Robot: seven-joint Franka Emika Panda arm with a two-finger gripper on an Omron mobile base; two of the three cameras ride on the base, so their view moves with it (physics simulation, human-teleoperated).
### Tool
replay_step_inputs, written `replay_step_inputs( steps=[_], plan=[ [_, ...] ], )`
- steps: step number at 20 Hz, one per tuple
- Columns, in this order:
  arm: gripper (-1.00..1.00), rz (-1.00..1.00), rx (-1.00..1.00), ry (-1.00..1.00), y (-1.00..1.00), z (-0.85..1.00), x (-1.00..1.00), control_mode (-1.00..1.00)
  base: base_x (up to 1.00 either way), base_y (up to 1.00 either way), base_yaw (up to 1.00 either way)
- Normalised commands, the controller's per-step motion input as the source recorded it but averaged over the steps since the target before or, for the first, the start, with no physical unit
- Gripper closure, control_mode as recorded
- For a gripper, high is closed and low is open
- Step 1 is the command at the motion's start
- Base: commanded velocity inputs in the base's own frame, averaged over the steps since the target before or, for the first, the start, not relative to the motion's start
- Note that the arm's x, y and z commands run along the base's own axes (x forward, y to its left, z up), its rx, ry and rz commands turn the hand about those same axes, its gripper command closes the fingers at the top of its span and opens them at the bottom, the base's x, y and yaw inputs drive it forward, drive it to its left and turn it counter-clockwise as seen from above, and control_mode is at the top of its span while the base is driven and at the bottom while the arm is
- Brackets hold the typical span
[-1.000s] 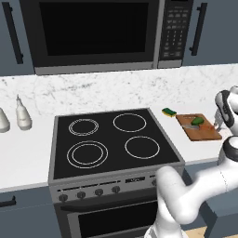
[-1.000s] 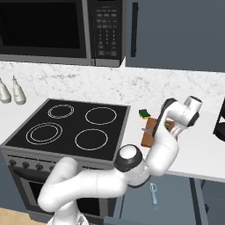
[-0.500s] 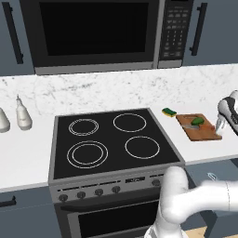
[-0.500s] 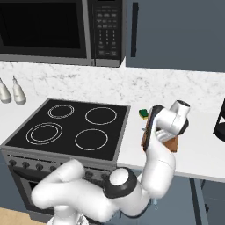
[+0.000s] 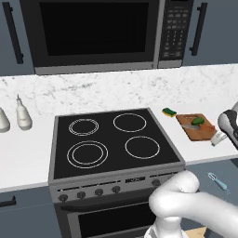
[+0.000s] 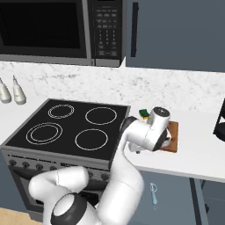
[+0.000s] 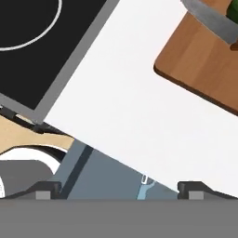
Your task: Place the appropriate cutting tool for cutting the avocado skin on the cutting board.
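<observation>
Jaws apart and empty, gripper [image 7: 121,186] tips barely visible; knife [image 5: 190,125] on cutting board [image 5: 188,134], in front of avocado [image 5: 197,121].

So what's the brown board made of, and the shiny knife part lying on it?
The cutting board looks like wood: warm brown, matte, with faint grain streaks and rounded edges. The cutting tool lying on it shows a grey blade with a smooth pale sheen, so probably metal. This is a rendered scene, so both are judged by look alone.
</observation>
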Motion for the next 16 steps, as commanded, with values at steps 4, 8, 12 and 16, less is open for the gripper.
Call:
replay_step_inputs(
  steps=[4, 8, 12, 16],
  plan=[
    [-1.0, -0.2, -0.08, -0.07, 0.0, 0.88, -0.97, -1.0, 0.0, 0.0, 0.0],
    [-1.0, -0.14, -0.09, -0.14, 0.02, 0.83, -1.0, -1.0, 0.0, 0.0, 0.0],
    [-1.0, -0.22, -0.05, -0.16, 0.55, 0.64, -0.93, -1.0, 0.0, 0.0, 0.0],
    [-1.0, -0.3, 0.0, -0.09, 0.98, 0.39, -0.95, -1.0, 0.0, 0.0, 0.0]
  ],
)
